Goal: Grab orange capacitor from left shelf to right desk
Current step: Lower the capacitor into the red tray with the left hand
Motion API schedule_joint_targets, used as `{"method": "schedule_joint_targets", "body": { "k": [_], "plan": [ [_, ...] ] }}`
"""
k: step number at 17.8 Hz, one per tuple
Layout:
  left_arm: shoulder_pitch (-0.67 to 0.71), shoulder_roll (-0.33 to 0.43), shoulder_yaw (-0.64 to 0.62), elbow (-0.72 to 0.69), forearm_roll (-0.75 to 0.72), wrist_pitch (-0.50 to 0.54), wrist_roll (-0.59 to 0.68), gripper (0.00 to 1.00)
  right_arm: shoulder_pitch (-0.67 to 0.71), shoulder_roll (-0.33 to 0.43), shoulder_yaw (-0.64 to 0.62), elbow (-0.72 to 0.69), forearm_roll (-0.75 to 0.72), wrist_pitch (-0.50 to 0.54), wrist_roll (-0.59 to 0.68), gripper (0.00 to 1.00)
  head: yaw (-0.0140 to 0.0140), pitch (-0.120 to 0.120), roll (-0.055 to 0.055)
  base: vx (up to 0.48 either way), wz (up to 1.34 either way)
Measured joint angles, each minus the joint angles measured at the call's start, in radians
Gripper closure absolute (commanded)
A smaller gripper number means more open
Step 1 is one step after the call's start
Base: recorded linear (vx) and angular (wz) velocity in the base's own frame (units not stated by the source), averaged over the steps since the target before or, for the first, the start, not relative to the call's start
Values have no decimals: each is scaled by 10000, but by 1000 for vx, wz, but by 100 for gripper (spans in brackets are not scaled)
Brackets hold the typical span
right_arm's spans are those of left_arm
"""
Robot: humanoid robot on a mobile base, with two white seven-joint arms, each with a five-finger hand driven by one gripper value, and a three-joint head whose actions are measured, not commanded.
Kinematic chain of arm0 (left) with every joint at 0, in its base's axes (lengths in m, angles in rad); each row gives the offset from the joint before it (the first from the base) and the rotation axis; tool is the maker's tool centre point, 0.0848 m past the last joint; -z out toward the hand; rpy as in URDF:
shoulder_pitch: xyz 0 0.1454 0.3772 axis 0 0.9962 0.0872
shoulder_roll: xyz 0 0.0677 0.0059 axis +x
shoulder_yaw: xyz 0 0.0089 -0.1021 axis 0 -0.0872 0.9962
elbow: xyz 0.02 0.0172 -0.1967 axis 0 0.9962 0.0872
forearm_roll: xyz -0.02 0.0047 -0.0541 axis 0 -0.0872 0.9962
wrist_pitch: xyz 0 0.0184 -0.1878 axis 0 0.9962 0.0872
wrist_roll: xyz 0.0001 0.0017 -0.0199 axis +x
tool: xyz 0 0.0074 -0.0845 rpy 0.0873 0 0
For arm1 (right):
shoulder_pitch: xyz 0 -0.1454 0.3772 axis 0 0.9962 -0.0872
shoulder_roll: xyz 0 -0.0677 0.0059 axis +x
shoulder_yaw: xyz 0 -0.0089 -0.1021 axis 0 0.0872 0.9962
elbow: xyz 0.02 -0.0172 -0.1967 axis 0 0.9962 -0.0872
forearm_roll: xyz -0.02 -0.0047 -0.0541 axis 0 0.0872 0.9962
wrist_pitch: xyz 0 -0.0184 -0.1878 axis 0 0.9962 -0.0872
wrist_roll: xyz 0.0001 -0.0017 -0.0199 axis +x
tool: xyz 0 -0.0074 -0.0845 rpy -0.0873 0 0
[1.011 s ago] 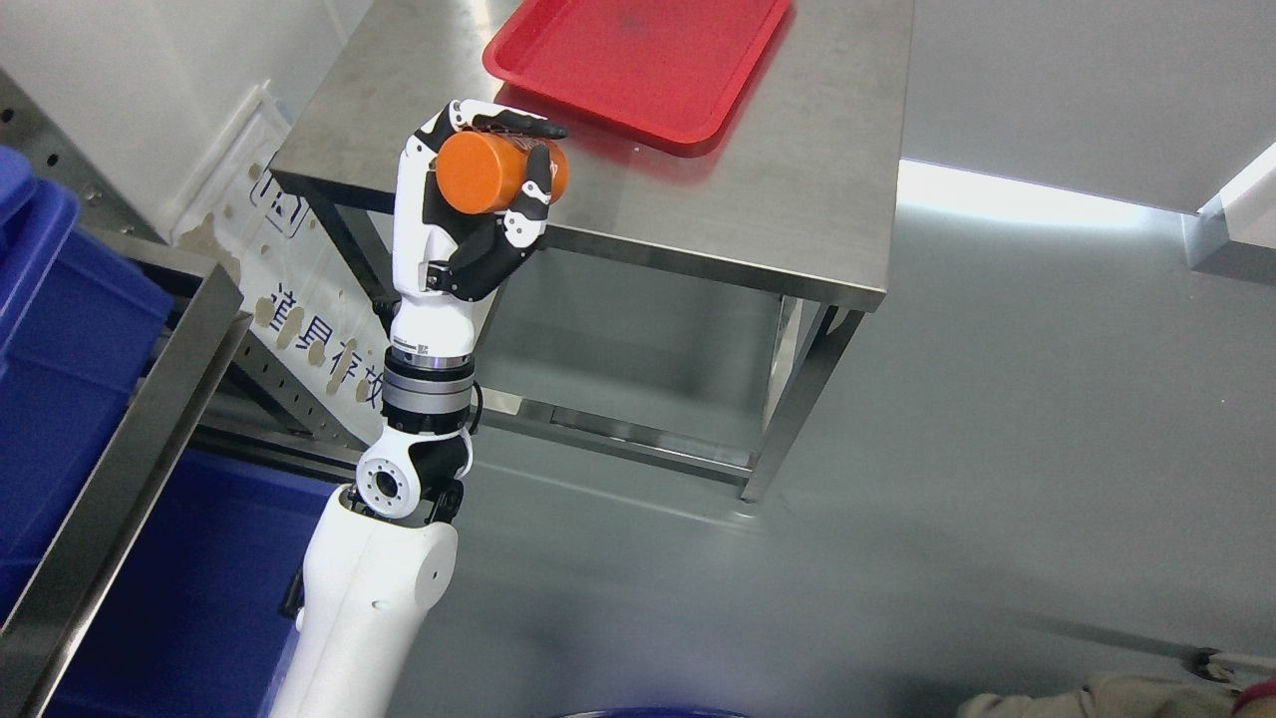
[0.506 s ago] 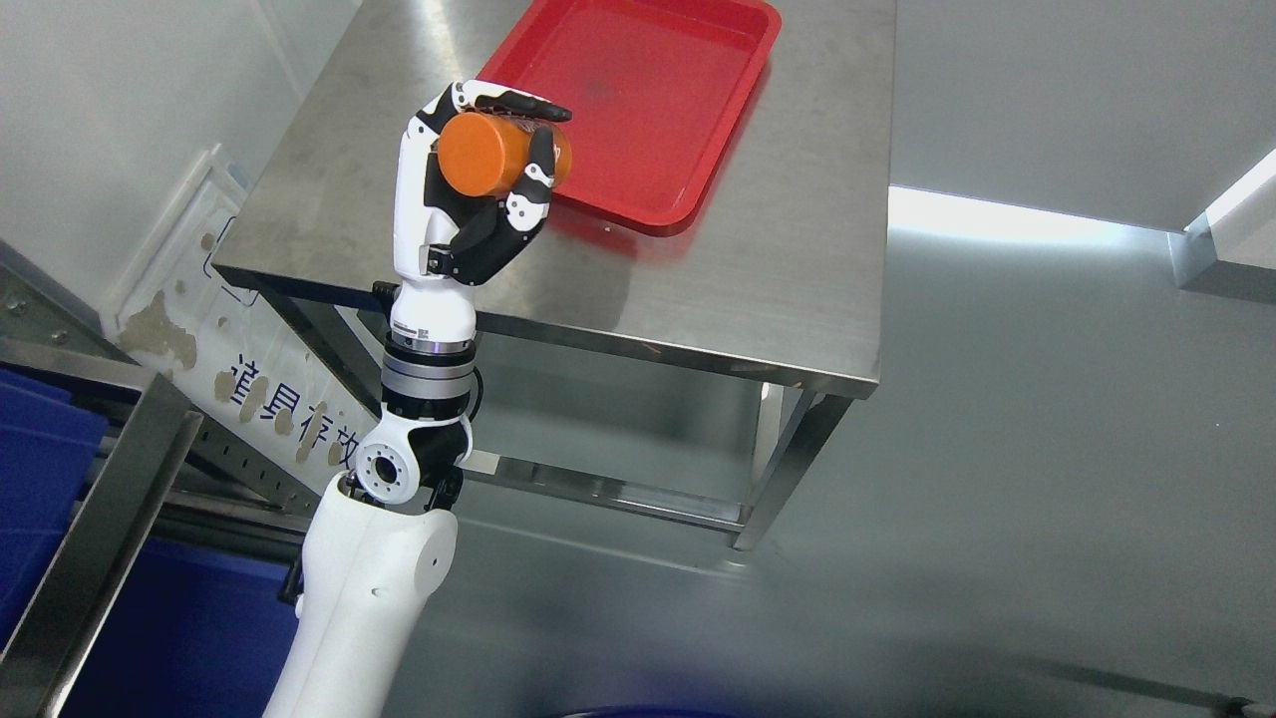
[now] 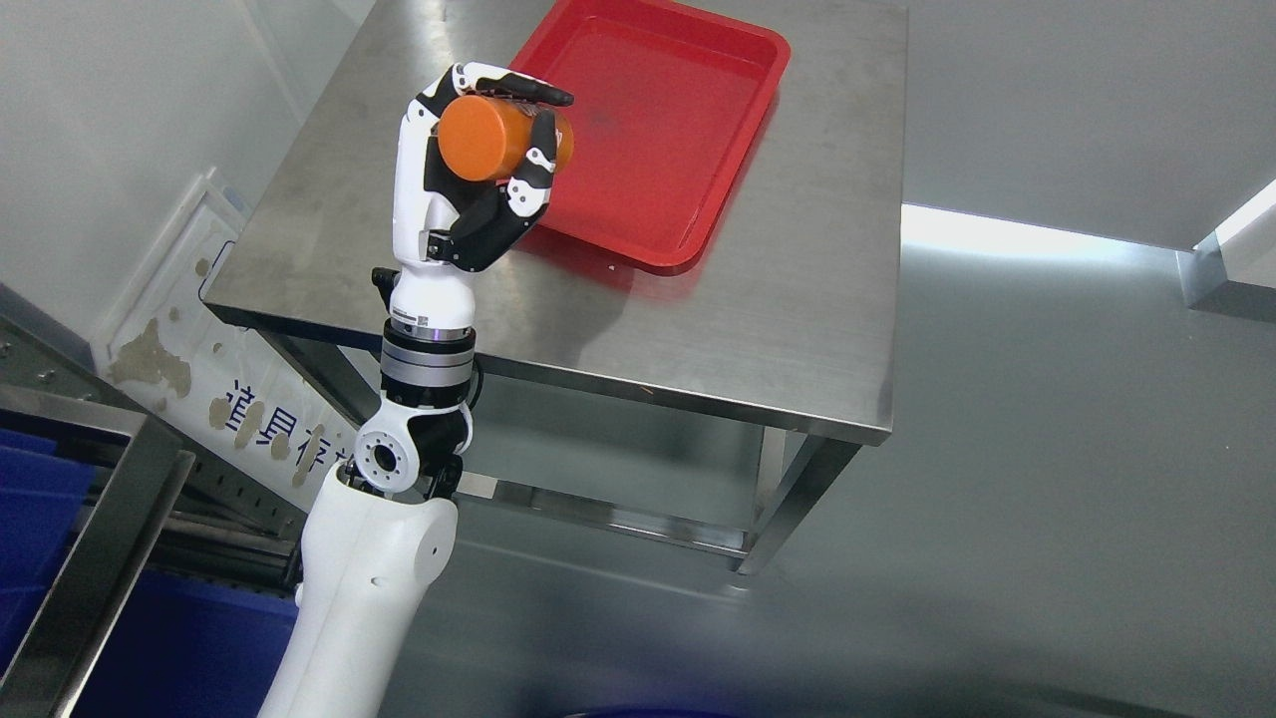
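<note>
Shiny steel desk [image 3: 698, 289] below, flat red plastic tray [image 3: 668, 130] waiting; left hand [image 3: 469, 170] wrapped tight round orange round capacitor [image 3: 488, 138], held high to clear the rim.

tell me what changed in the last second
Mostly the camera moved: the whole view swung, so more of the desk and the full red tray now show, and less of the blue bins at left. Against the desk, the left hand with the capacitor has gone from the near edge to the tray's left rim. The grasp is unchanged; nothing was let go.
</note>
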Motion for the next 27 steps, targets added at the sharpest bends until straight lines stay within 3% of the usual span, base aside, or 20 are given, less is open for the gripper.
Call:
{"method": "schedule_joint_targets", "body": {
  "k": [3, 7, 12, 16, 22, 27],
  "plan": [
    [-51, 0, -26, 0, 0, 99, 1, 97, 1, -1, -1, 0, 0, 0, 0, 0, 0, 0, 0, 10, 0],
    [-516, 0, -69, 72, -9, 1348, -21, 97, 2, -1, -1, 0, 0, 0, 0, 0, 0, 0, 0, -8, 0],
    [-1926, 0, -457, 740, -37, 2919, -1, 96, 1, -1, -1, 0, 0, 3, 0, 0, 0, 0, 0, -10, -4],
    [-3336, 0, -1261, 2098, -68, 4071, 68, 96, 1, -1, -1, 0, 0, 4, 0, 0, 0, 0, 0, 0, 0],
    [-4528, 0, -2388, 4190, -94, 4522, 440, 93, 0, -1, -1, 0, 0, 3, 0, 0, 0, 0, 0, 0, 0],
    [-5060, 0, -2919, 5519, -116, 4688, 1159, 82, 0, -1, -1, 0, 0, 3, 0, 0, 0, 0, 0, 0, 0]
  ]
}}
